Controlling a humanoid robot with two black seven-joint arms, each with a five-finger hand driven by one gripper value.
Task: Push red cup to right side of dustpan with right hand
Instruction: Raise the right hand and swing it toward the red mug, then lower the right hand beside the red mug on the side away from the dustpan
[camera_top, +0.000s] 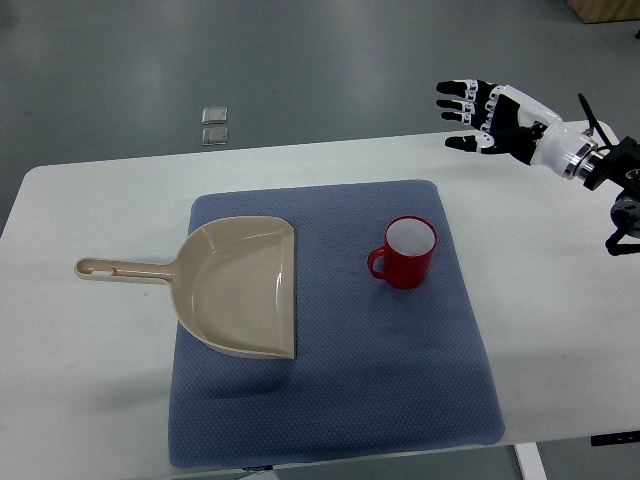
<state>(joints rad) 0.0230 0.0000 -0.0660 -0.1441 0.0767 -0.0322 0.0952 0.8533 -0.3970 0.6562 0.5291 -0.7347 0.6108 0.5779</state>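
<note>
- White table (90, 400): smooth top with rounded far corners, spanning almost the full width of the view; its near edge is cut off at the bottom.
- Blue mat (330, 400): textured cloth with rounded corners, lying flat on the middle of the table.
- Grey floor (200, 60): plain and matte, lit evenly, behind the table.
- Two small square plates (214, 125): set in the floor, one just behind the other.
- Wooden furniture (605, 10): a corner at the upper right edge.

A red cup (407, 254) with a white inside is standing upright, handle pointing left, well to the right of a beige dustpan (240, 287) lying flat with its handle stretching left
</note>
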